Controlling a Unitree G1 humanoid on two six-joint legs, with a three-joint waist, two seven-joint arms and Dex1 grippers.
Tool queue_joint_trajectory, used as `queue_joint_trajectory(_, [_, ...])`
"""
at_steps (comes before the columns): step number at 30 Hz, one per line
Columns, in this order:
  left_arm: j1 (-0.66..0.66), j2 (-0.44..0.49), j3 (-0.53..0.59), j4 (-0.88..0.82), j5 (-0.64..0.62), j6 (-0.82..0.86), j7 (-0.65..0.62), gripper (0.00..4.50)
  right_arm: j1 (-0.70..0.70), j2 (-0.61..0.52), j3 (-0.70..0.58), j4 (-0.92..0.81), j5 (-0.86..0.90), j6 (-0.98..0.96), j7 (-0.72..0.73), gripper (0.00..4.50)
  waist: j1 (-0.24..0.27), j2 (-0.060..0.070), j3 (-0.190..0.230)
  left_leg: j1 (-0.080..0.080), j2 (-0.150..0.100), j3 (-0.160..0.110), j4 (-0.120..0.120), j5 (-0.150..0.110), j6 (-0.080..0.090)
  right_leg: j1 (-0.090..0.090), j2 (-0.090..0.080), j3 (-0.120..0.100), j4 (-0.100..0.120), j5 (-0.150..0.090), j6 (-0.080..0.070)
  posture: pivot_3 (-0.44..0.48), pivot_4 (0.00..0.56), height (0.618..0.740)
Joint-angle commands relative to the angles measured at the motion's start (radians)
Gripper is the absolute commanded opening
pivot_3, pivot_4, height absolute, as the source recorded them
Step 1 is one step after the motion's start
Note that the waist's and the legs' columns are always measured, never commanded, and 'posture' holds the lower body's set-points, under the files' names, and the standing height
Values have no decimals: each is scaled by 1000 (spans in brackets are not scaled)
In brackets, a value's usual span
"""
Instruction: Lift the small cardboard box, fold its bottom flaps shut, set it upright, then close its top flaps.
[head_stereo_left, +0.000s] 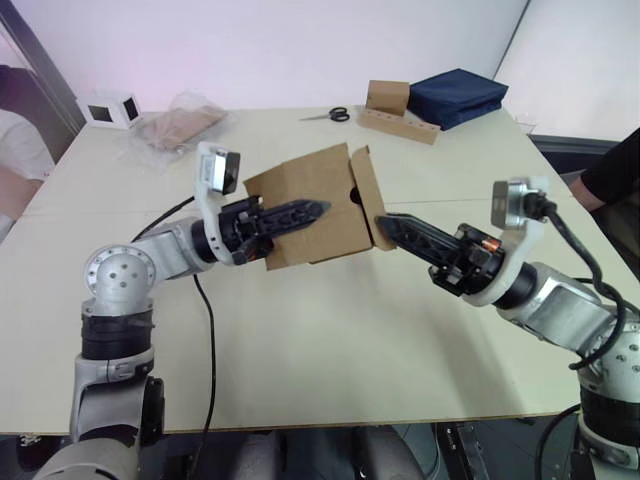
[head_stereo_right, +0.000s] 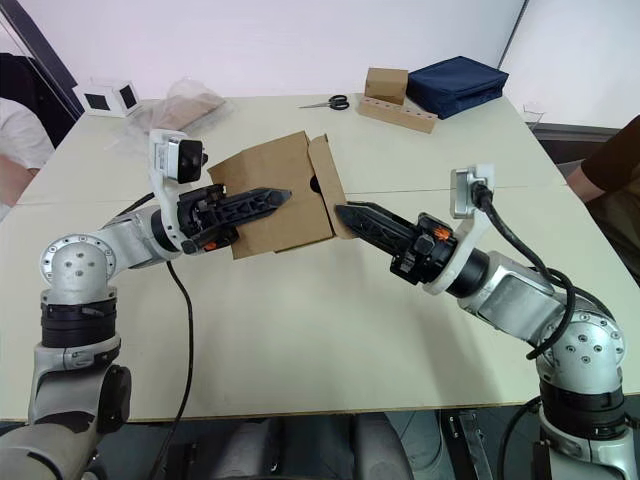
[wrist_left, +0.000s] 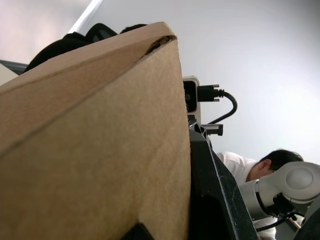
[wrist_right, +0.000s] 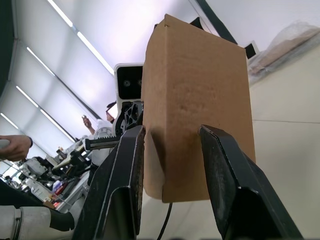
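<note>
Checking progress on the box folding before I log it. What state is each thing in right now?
small cardboard box: lifted off the table, tilted.
flap: at the right end, standing open.
left gripper: shut on the box.
right gripper: open, fingers either side of a flap.
scissors: lying closed on the table.

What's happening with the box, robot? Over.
Left end effector shut on the box, held off the table. Right end effector open, at a flap. Nothing in the way.

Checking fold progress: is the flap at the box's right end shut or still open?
Still open: the flap juts out from the small cardboard box, with the right end effector at its base.
</note>
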Motion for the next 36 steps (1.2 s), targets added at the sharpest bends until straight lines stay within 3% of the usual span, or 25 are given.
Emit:
queue_joint_trajectory(1, [-26,3,27,-17,-35,-10,-6,0,-5,-9,-7,-32,19,-18,9,1725,0,0,0,0,0,0,0,0,0,0,0,0,0,0,0,0,150,740])
queue_joint_trajectory(26, [-19,-32,9,-50,-3,-42,5,0,-58,40,32,3,-82,-65,-26,1725,0,0,0,0,0,0,0,0,0,0,0,0,0,0,0,0,150,740])
queue_joint_trajectory(36, [4,-46,-37,-71,102,-131,-11,0,-71,60,48,-22,-74,-71,-63,1725,0,0,0,0,0,0,0,0,0,0,0,0,0,0,0,0,150,740])
